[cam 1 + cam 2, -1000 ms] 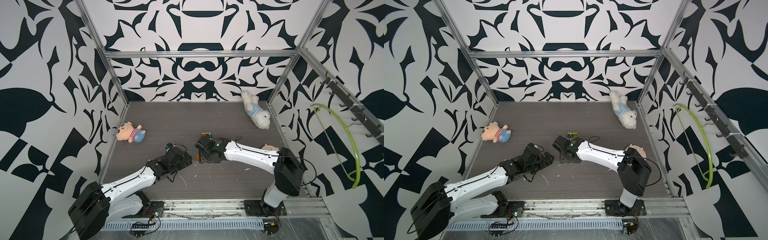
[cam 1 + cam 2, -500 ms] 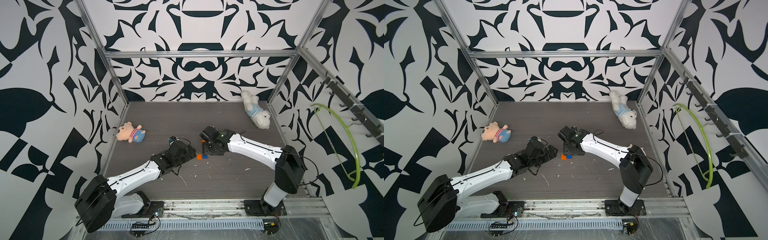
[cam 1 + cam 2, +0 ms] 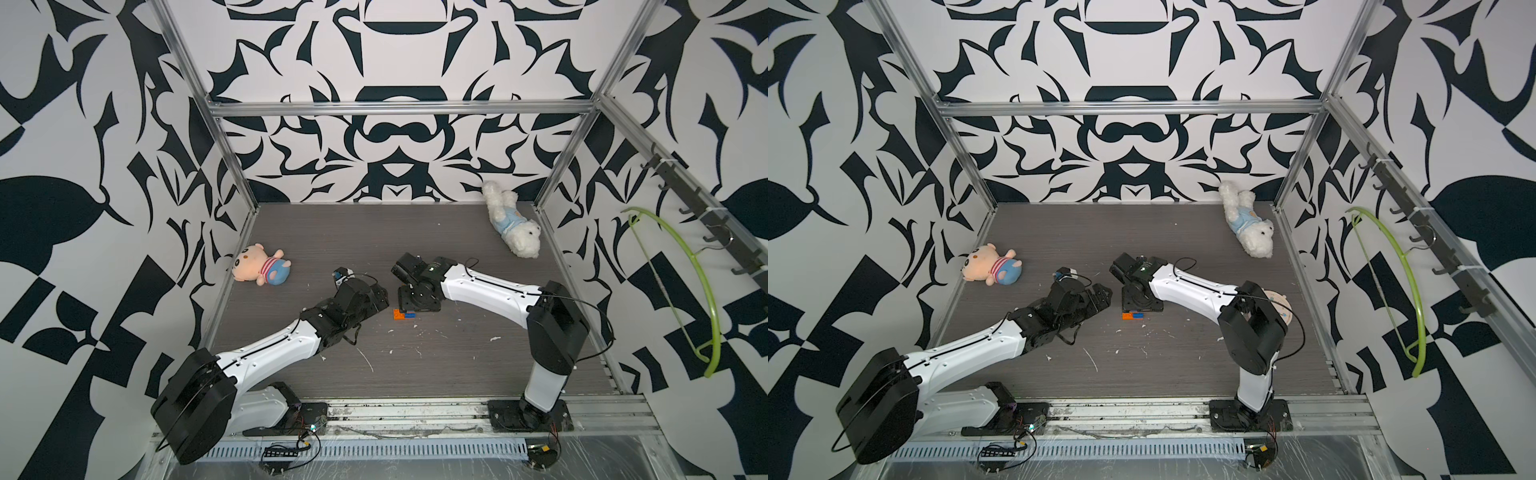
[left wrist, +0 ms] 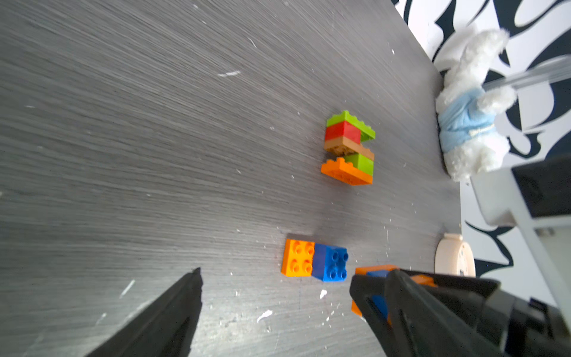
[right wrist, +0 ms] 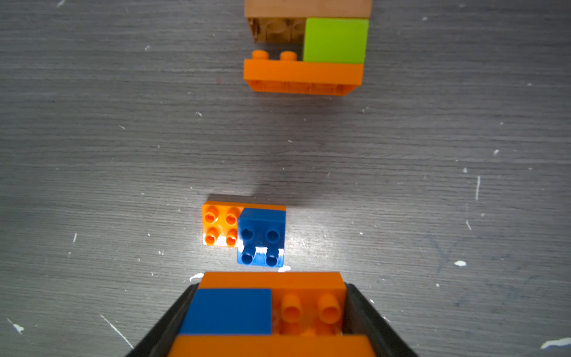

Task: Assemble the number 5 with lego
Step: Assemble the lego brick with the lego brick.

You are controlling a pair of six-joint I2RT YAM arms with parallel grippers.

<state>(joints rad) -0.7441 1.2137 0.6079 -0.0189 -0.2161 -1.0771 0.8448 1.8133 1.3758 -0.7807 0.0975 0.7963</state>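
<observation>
The right gripper (image 5: pixel 268 312) is clamping an orange-blue lego chunk (image 5: pixel 272 281) just beside the loose orange-blue pair (image 5: pixel 244 235); the left gripper (image 4: pixel 276 279) is gaping empty near it. Joining them looks next, calling for careful alignment, then a downward press.

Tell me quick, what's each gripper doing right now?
Left gripper: open, empty.
Right gripper: shut on orange and blue bricks.

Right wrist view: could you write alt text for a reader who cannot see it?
The right gripper is shut on an orange-blue piece. Just beyond it, on the grey table, lies an orange-blue pair, studs up; farther off lies a stack of orange, green and brown bricks, cut off by the frame.
</observation>
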